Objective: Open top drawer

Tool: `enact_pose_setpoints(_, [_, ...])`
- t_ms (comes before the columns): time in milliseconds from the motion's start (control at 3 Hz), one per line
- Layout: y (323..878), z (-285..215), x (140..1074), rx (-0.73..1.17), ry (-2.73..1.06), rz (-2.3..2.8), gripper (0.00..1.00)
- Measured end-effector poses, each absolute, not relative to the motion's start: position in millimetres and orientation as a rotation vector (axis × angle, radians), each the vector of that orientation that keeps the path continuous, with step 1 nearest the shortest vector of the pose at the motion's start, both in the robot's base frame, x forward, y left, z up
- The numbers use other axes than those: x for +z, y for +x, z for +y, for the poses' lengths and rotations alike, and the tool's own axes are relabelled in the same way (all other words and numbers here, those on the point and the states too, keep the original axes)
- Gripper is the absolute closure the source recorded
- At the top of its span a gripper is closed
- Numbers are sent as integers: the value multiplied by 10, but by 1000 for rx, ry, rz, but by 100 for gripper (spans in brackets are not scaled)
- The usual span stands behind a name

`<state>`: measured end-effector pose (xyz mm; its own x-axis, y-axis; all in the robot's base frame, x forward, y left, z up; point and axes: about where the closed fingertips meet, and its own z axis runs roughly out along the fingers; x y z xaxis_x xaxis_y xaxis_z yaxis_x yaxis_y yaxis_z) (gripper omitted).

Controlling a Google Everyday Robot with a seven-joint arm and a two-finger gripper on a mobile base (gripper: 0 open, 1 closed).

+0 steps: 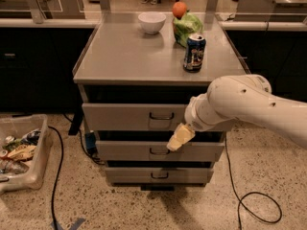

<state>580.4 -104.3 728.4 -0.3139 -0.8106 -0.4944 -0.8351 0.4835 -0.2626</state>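
The top drawer point(129, 117) is the widest grey front of three in the metal cabinet, with a small dark loop handle point(161, 116) at its centre. Its front stands out slightly from the cabinet body. Two shorter drawers point(153, 151) sit below it. My white arm comes in from the right. My gripper point(178, 139), with cream-coloured tips, hangs just below and to the right of the top handle, over the middle drawer's front, not touching the handle.
On the cabinet top point(120, 56) stand a white bowl point(151, 22), a green bag point(189, 27) with an orange point(179, 9) behind it, and a blue can point(194, 52). A bin of trash point(19, 152) sits on the floor at left. Cables point(254, 205) lie on the floor.
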Motion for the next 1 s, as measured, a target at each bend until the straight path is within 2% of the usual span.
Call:
enact_pose_setpoints(667, [6107,-1068,6613,98,-1370,2270,0])
enact_pose_setpoints(1000, [6108,-1066,6615,98,-1370,2269,0])
